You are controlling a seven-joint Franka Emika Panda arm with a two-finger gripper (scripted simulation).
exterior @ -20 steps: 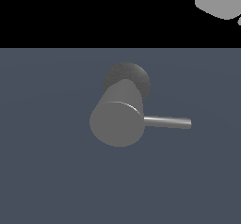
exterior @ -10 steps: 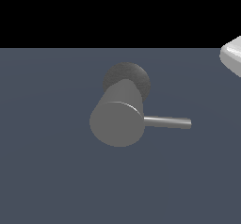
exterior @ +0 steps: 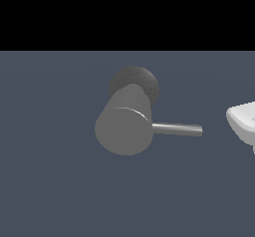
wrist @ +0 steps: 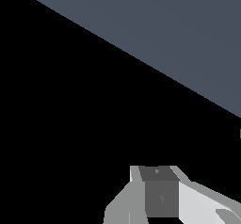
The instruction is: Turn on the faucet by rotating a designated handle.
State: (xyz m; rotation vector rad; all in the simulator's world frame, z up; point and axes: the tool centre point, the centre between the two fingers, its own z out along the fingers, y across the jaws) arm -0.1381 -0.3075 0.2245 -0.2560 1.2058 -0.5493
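Observation:
The faucet [exterior: 124, 126] is a thick matte grey cylinder with its flat round end face toward the exterior camera, on a darker round base [exterior: 134, 81]. The handle [exterior: 177, 129], a thin silver rod, sticks out level toward the exterior view's right. A glossy white part of my arm [exterior: 242, 124] enters at the exterior view's right edge, level with the handle's tip and apart from it. In the wrist view only a grey and white piece of my gripper [wrist: 160, 195] shows. A fingertip is in frame, at the bottom. The faucet does not show in the wrist view.
The faucet stands on a flat dark blue-grey floor [exterior: 55, 181], which also shows in the wrist view [wrist: 179, 35]. Black background lies beyond the floor's far edge.
The white arm part has come down from the exterior view's top right corner to the right edge, level with the handle. The faucet and handle have not moved.

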